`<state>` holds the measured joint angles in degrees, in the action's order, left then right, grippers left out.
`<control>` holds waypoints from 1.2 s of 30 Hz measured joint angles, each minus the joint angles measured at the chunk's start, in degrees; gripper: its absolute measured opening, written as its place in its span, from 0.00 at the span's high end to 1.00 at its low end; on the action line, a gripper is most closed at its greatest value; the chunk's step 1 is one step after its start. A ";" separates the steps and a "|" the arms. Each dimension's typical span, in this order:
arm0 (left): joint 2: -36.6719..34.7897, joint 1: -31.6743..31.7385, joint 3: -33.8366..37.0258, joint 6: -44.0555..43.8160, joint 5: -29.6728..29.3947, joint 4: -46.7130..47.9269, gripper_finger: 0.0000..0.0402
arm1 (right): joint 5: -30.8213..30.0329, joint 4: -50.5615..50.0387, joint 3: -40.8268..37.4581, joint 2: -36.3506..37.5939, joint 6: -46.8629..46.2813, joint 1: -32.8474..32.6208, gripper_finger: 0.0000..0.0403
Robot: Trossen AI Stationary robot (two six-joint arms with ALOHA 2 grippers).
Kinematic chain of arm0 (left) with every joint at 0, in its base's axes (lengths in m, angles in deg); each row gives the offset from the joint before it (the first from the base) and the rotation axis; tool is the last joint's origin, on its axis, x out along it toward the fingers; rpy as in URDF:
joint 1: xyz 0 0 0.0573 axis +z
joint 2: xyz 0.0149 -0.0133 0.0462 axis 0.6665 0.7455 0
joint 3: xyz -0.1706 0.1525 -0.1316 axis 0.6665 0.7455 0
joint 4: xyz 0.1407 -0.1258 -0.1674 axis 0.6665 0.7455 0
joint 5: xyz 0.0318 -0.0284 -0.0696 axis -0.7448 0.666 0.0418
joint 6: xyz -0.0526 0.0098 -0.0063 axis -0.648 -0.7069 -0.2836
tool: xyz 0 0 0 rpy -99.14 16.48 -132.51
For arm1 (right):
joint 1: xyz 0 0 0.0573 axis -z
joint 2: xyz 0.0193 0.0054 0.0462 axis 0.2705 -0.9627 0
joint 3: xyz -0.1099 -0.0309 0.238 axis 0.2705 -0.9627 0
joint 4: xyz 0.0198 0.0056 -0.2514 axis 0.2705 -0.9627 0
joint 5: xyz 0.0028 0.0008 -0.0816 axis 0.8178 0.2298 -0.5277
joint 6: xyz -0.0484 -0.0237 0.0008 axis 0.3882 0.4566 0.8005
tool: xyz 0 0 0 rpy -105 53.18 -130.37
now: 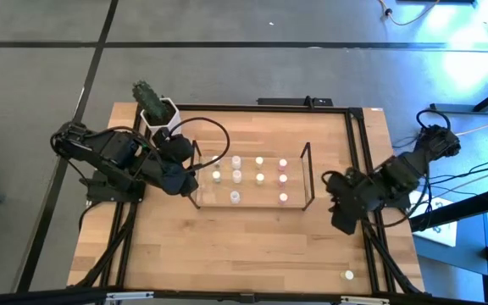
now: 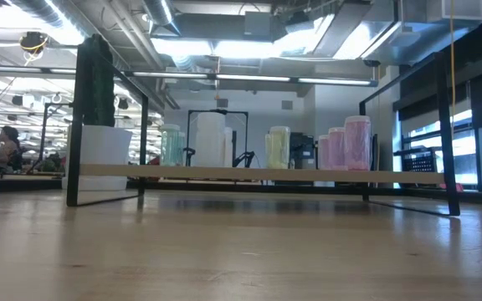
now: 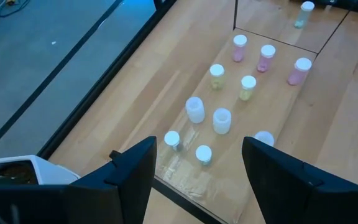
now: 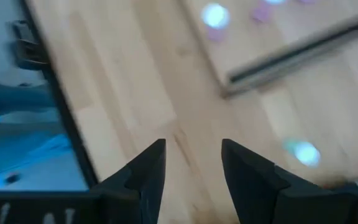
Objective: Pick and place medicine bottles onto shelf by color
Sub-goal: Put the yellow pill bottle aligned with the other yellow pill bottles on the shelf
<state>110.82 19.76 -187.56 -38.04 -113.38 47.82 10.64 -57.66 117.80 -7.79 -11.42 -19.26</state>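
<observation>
The clear shelf (image 1: 252, 202) lies mid-table with several tiny bottles standing on it in rows: pink (image 3: 266, 58), yellowish (image 3: 247, 87), white (image 3: 221, 120) and greenish (image 3: 203, 154). One loose pale bottle (image 1: 348, 274) stands on the table near the front right corner; another shows in the right wrist view (image 4: 304, 152). My left gripper (image 1: 191, 181) hovers open over the shelf's left end, nothing between its fingers (image 3: 197, 180). My right gripper (image 1: 343, 222) hangs open above bare wood to the right of the shelf (image 4: 192, 168), pointing steeply down.
A white hexagonal plant pot (image 1: 157, 113) stands at the far left corner, just behind my left arm. Dark frame rails (image 1: 356, 152) border the tabletop. Bare wood lies in front of the shelf toward the near edge (image 1: 244, 254).
</observation>
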 joint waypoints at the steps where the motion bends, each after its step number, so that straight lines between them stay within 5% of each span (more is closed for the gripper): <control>1: 0.00 0.00 0.00 0.02 0.01 0.00 0.42 | -1.21 -1.95 0.00 0.07 -2.18 -1.29 0.61; 15: 0.00 0.00 0.00 0.07 0.08 -0.02 0.42 | -7.07 -8.39 -9.50 4.62 -17.08 -15.19 0.61; 30: 0.02 0.00 0.02 0.24 0.06 0.00 0.42 | -6.44 -5.27 -21.44 10.82 -25.65 -14.23 0.61; 36: 0.02 0.00 0.02 0.24 0.06 0.00 0.42 | 1.95 -2.65 -21.88 10.82 -25.47 -12.75 0.58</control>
<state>110.85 19.76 -187.54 -37.80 -113.32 47.82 12.59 -60.32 95.92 3.03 -36.88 -32.01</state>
